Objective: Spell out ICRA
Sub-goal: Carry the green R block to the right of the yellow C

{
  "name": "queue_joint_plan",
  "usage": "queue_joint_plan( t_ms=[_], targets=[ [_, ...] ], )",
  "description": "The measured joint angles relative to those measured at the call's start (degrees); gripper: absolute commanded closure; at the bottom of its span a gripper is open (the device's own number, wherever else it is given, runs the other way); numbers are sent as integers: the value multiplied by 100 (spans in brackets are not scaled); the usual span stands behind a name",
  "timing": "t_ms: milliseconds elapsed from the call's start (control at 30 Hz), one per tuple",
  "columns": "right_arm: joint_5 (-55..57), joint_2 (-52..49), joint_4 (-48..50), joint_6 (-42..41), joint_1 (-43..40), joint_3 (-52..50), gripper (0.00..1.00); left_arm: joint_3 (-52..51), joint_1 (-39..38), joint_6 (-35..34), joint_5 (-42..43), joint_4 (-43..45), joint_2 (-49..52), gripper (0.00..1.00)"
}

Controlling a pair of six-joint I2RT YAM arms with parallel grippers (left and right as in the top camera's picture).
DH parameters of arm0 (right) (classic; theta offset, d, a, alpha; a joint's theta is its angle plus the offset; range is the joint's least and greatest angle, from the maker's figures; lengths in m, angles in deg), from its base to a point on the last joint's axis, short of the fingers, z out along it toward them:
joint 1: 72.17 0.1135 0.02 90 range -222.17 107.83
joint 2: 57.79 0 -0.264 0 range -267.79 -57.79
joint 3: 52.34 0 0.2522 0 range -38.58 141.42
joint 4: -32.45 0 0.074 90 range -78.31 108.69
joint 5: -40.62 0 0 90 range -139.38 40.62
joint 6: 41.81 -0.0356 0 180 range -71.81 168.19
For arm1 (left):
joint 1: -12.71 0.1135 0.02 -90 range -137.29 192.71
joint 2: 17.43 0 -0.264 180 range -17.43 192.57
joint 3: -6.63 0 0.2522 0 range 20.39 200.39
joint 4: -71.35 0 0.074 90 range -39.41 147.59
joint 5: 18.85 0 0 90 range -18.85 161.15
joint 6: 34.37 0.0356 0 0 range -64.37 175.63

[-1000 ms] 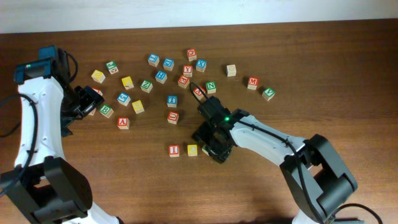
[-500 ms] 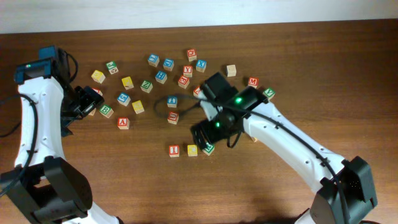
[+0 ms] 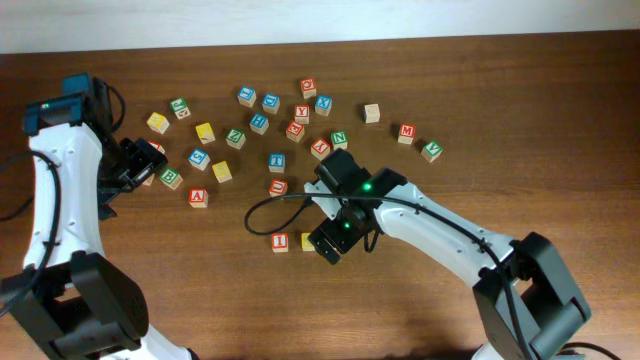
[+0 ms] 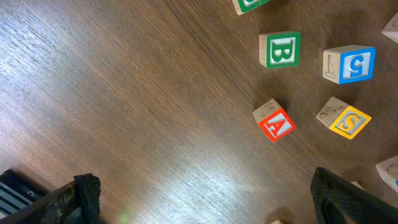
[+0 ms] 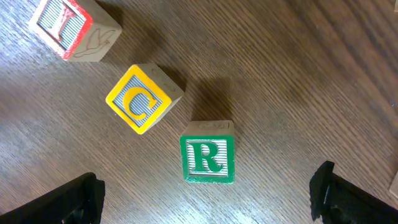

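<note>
Wide-open, empty right gripper (image 3: 332, 240) hangs over red I (image 3: 280, 241), yellow C (image 5: 140, 99) and green R (image 5: 208, 155), lined up near the worktop's (image 3: 500, 90) centre. A careless lift could knock green R askew. Red A (image 4: 274, 121) lies leftward, near the open left gripper (image 4: 205, 193).

Saw a dark brown wooden table (image 3: 560, 90) filling nearly the whole overhead view, its fine grain running side to side. Noted a pale off-white strip (image 3: 320, 18) beyond the far edge, wall or floor impossible to tell. Caught a soft sheen (image 4: 205, 180) of light across the wood in the left wrist view.
</note>
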Motion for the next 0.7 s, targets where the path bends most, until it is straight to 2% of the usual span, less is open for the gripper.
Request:
queue_joint_plan(
  t_ms=[33,67,333,500,567,600,700],
  targets=[
    [2,-2,2,-28,0,0,23,0,0,0,2,0,0,1],
    [9,-13,0,-28,0,0,39,0,0,0,2,0,0,1],
    [4,-470,9,-116,0,-11,46,0,0,0,2,0,0,1],
    [7,-520,131,-120,0,-26,57,0,0,0,2,0,0,1],
    [4,-520,144,-155,0,-26,57,0,0,0,0,0,2,1],
    [4,-520,160,-168,0,-26,61,0,0,0,0,0,2,1],
    [4,-520,227,-297,0,-26,64,0,0,0,2,0,0,1]
  ],
)
